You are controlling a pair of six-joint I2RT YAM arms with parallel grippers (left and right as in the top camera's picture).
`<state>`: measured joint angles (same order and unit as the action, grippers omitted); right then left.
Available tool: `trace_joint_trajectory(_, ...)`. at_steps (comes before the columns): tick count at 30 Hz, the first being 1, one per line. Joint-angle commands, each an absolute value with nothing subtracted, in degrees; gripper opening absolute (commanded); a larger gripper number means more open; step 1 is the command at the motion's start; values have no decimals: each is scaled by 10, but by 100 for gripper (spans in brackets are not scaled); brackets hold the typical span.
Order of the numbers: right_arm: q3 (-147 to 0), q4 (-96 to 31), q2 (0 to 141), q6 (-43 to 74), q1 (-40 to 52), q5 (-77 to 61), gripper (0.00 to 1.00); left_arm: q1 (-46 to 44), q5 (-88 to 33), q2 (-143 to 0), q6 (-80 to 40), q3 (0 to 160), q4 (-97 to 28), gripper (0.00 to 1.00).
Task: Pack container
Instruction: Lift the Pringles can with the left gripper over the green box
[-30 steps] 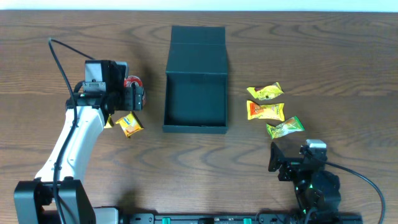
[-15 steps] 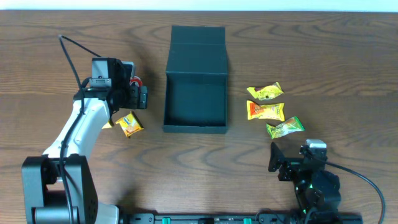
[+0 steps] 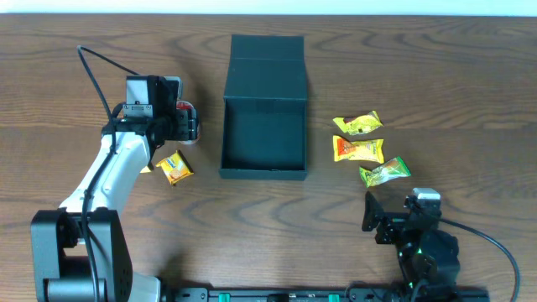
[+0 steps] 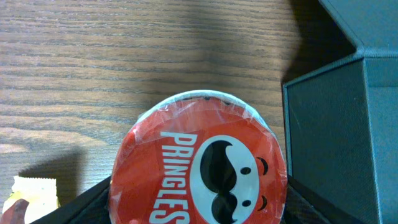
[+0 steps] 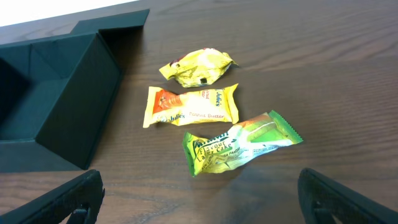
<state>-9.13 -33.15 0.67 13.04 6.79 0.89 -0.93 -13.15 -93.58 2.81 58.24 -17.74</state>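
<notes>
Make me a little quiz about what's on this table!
1. True or false: the box has snacks inside it.
2. How many packets lie together on the right arm's side of the box?
3. What colour is most of the lid of the can? A) red B) blue C) green
Key: 1 false, it is empty; 2 three; 3 A.

You have one container (image 3: 263,134) on the worktop (image 3: 470,84). Right of the container you can count three snack packets: one yellow (image 3: 357,124), one orange-and-yellow (image 3: 359,150) and one green (image 3: 385,172). Left of it you have one red can (image 4: 199,168), one orange packet (image 3: 174,168) and one yellow packet (image 4: 32,194) only partly in view.
</notes>
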Motion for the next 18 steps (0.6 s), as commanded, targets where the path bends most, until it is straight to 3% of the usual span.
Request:
trace_joint_trajectory(1,-86,-332,3,137,68,11,99,-9,-131,-955,15,594,-181,72)
trace_joint_trajectory(18,-86,-332,3,137,68,11,99,-7,-136,-954,-51,762,-293,70)
